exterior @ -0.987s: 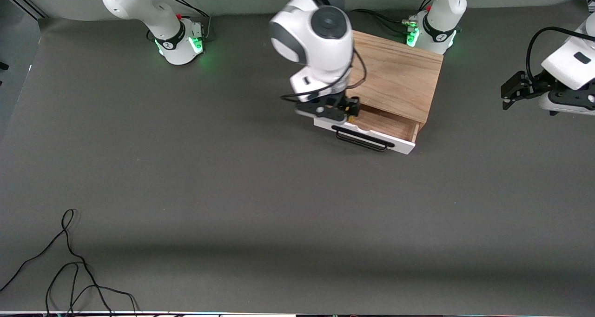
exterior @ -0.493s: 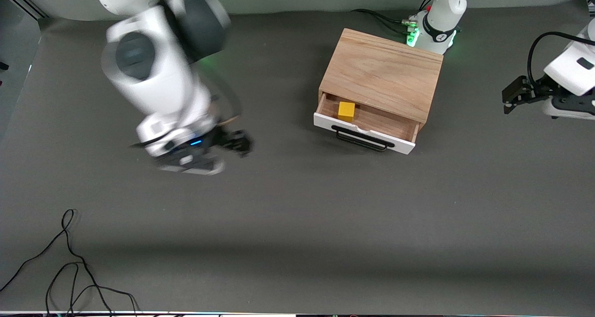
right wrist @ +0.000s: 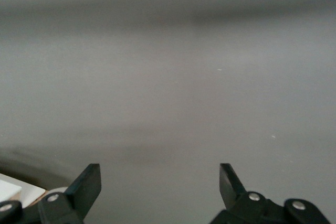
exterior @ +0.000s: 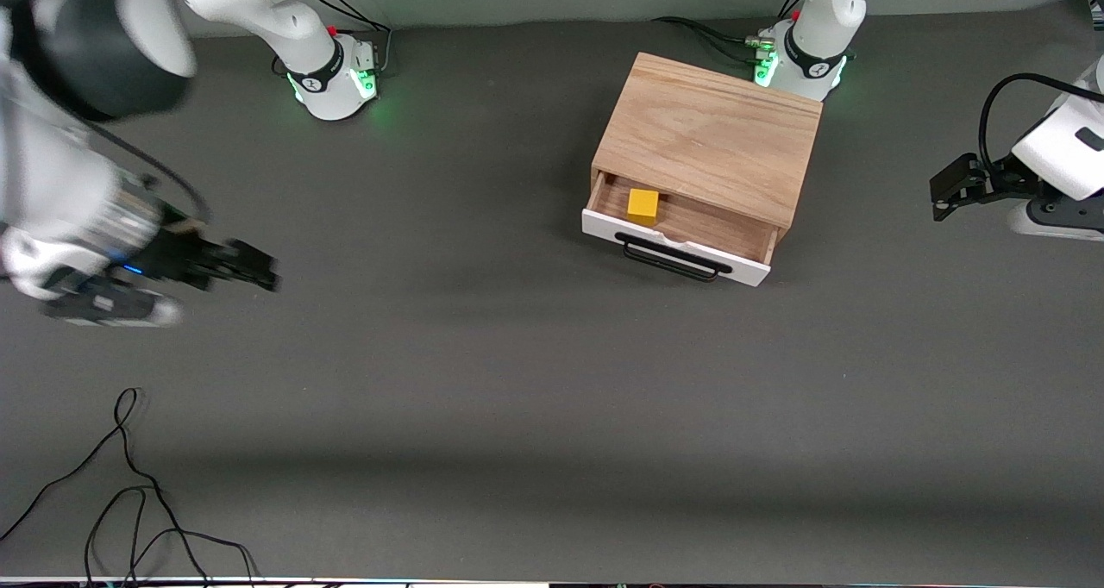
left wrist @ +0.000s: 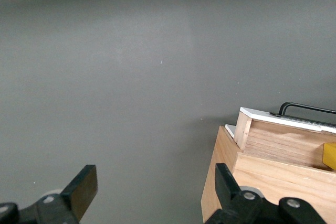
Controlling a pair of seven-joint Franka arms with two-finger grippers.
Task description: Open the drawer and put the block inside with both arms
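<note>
The light oak box [exterior: 711, 135] stands near the left arm's base. Its drawer [exterior: 681, 245], with white front and black bar handle [exterior: 671, 260], is pulled open. The yellow block [exterior: 642, 206] lies inside it, at the end toward the right arm. My right gripper [exterior: 259, 275] is open and empty over bare table at the right arm's end. My left gripper [exterior: 940, 190] is open and empty, beside the box at the left arm's end. The left wrist view shows its fingers [left wrist: 81, 190] wide apart, with the box [left wrist: 252, 182], drawer front [left wrist: 278, 119] and block [left wrist: 329, 156]. The right wrist view shows open fingers [right wrist: 89, 182] over table, a corner of the drawer and a bit of black cable.
A loose black cable [exterior: 129, 484] lies on the grey table near the front camera at the right arm's end. The two green-lit bases [exterior: 341, 79] [exterior: 798, 62] stand along the edge farthest from that camera.
My right gripper has let go of the block in the drawer and swung away fast to the right arm's end of the table. The left arm has barely moved.
</note>
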